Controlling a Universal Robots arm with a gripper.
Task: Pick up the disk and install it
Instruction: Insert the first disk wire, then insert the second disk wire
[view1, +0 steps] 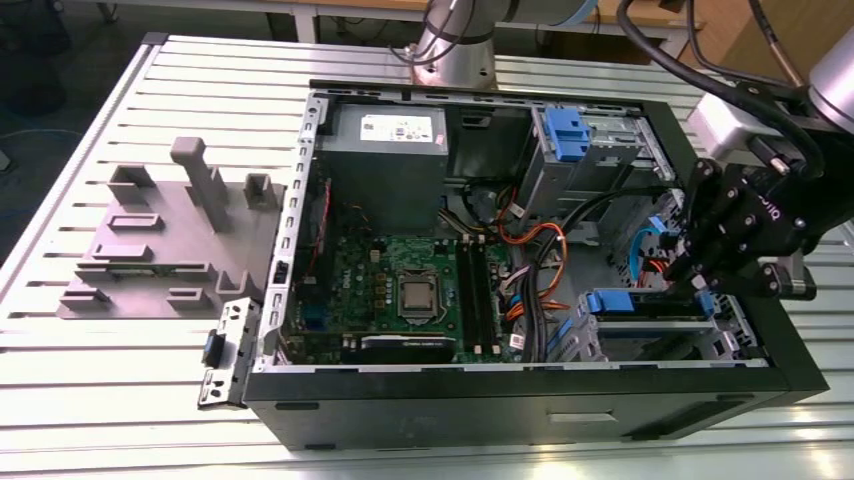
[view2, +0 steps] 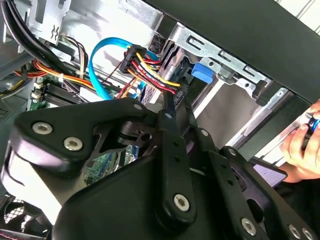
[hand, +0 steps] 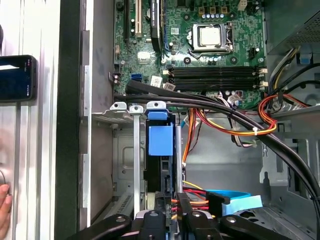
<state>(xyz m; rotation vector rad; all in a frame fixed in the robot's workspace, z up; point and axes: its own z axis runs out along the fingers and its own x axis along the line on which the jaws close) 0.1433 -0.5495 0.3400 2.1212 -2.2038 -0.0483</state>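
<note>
Exterior view: gripper (view1: 703, 285) hung over the drive cage, disk (view1: 638, 303) seated there on edge. First wrist view: fingers closed thin on disk (hand: 161, 172) edge below the blue tab. Looked rigid, heavyish, shock-sensitive; best held by carrier frame.

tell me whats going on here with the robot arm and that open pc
The robot arm's hand is down inside the open computer case, at the drive cage on the exterior view's right. The disk, with its blue carrier frame, stands on edge in a slot of that cage, directly in front of the hand in the first wrist view. Whether the hand grips it I cannot tell. A person's hand is just outside the case.
</note>
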